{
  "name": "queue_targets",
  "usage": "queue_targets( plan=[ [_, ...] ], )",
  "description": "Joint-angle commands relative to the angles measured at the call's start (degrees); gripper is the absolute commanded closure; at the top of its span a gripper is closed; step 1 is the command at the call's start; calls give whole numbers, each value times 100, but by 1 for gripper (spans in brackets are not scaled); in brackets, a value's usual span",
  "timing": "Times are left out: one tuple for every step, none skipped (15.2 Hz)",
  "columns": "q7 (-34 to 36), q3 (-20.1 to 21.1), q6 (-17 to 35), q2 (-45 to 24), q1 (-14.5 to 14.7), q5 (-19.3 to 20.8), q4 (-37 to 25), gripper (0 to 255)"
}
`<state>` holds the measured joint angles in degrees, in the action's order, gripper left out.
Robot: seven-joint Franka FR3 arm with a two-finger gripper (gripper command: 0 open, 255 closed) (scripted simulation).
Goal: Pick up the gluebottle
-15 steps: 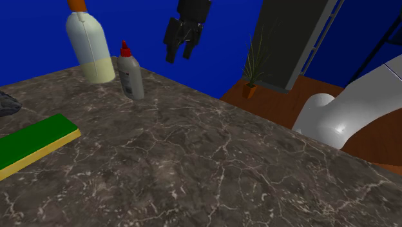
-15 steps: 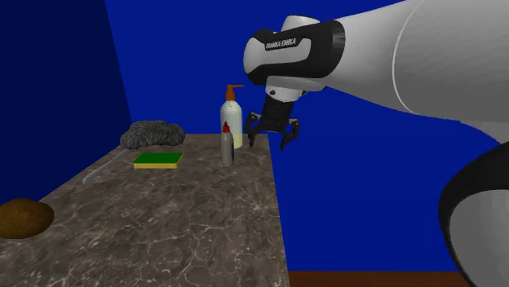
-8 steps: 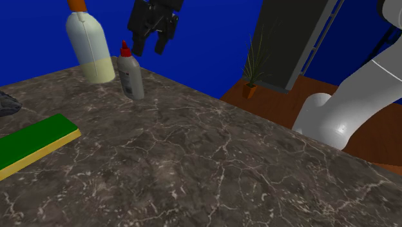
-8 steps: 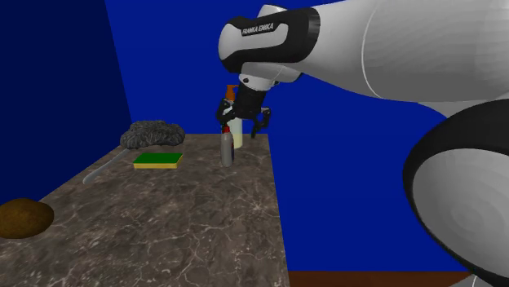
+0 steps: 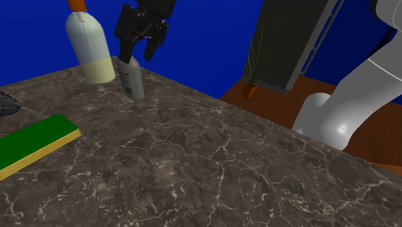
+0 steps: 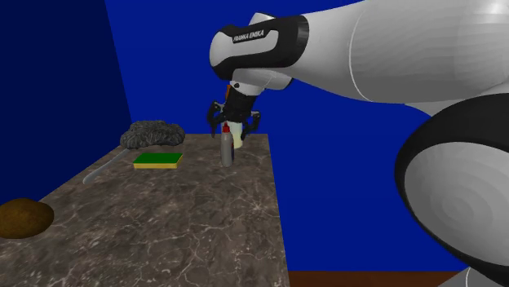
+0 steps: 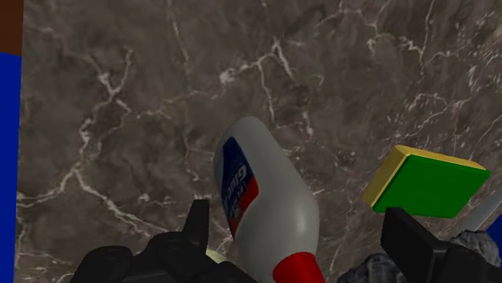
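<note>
Grey, red-capped glue bottle (image 5: 131, 78) is standing upright by the far edge of the marble table (image 5: 225, 169), directly under the black gripper (image 5: 136, 51), whose fingers are hanging spread, not touching it.

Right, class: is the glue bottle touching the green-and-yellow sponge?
Apart. The wrist view shows a strip of bare marble tabletop between the glue bottle and the sponge; the shoulder view shows a wide gap too.

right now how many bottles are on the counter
2. The small glue bottle stands beneath the gripper; the bigger pump bottle stands beside it, toward the shoulder view's left. None seems hidden.
</note>
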<state>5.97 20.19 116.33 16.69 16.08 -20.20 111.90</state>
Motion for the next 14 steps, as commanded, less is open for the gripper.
queue_targets(
  plan=[
    [-52, 5, 159, 25, 11, -35, 186, 0],
    [-64, 8, 202, 28, 15, -44, 233, 0],
    [-64, 8, 201, 29, 14, -44, 233, 0],
    [-50, 17, 203, 22, 17, -39, 224, 255],
    [-48, 19, 203, 22, 18, -39, 223, 255],
    [-47, 18, 201, 21, 17, -38, 220, 255],
    [-48, 18, 200, 19, 16, -38, 218, 255],
    [-47, 19, 201, 20, 17, -38, 220, 255],
    [-47, 19, 201, 20, 17, -38, 220, 255],
    [-47, 19, 199, 20, 17, -37, 217, 255],
    [-48, 18, 199, 20, 17, -38, 218, 255],
    [-48, 17, 198, 16, 16, -36, 213, 255],
    [-64, 8, 202, 29, 15, -44, 233, 255],
    [-43, 3, 128, 23, 9, -29, 152, 255]
  ],
)
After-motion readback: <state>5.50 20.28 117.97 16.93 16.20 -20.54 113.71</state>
